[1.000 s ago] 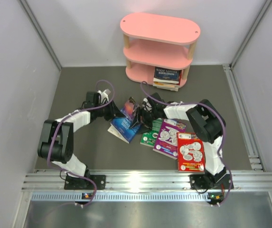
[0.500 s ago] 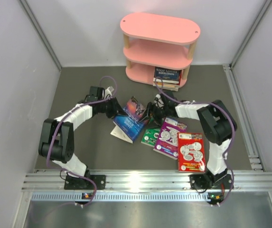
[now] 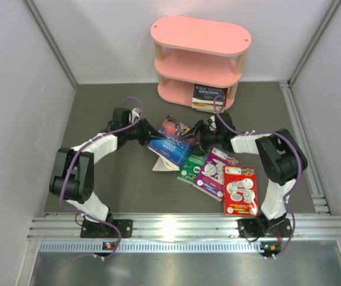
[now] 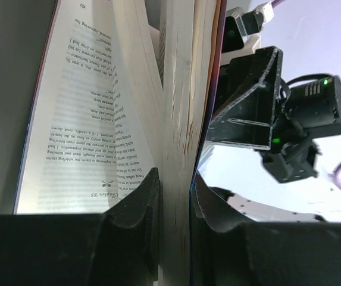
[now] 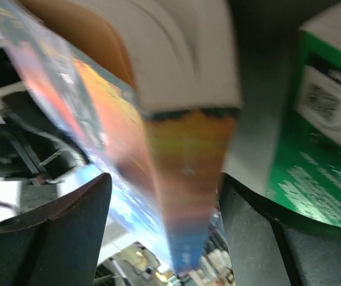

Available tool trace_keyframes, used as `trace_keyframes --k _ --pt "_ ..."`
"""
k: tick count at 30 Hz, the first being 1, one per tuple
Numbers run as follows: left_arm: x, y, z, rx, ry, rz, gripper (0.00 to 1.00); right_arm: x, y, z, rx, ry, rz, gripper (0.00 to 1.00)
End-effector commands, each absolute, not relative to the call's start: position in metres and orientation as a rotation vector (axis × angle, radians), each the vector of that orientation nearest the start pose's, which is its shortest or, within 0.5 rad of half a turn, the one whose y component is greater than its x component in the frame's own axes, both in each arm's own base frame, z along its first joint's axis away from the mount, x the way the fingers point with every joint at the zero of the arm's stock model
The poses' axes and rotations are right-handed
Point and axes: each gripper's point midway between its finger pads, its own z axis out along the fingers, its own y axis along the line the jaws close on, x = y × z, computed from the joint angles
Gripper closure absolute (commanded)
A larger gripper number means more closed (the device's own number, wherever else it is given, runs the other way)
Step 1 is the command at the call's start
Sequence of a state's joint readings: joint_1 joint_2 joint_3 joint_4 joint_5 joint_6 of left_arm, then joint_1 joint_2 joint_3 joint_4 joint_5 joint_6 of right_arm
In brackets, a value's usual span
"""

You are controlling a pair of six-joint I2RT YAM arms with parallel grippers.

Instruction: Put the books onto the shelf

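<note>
Handover pose, by the look of it: blue book (image 3: 171, 143) raised near the middle of the worktop (image 3: 134, 190), loose pages drooping beneath. Pinched at its left end in the left jaws, set narrow on a wad of pages rather than the whole block. Straddled at the other end by the right jaws, spread wide around the spine corner and not closed on it. Long axis roughly left to right, arm to arm, cover tilted upward. Probably next: right jaws shut, then away to the shelf (image 3: 200, 59) at the far edge, nearer the right arm (image 3: 259, 146), with a stack of books (image 3: 209, 95) already on its bottom board. Green book (image 3: 189, 170), purple book (image 3: 215, 176) and red book (image 3: 240, 190) flat toward the near right.
</note>
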State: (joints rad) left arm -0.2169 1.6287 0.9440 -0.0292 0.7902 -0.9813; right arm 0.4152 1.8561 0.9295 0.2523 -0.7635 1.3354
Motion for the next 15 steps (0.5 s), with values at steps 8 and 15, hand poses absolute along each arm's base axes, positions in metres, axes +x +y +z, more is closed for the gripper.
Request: trace_keyframes --k 8,15 --pt "0.33 -0.24 0.179 -0.444 2.267 -1.723 1.0 0.342 0.325 0.169 0.683 2.24 1.986 0.63" --pt "0.317 -0.227 0.171 -0.423 2.367 -1.55 0.07 0.34 0.325 0.189 0.608 2.211 2.024 1.0"
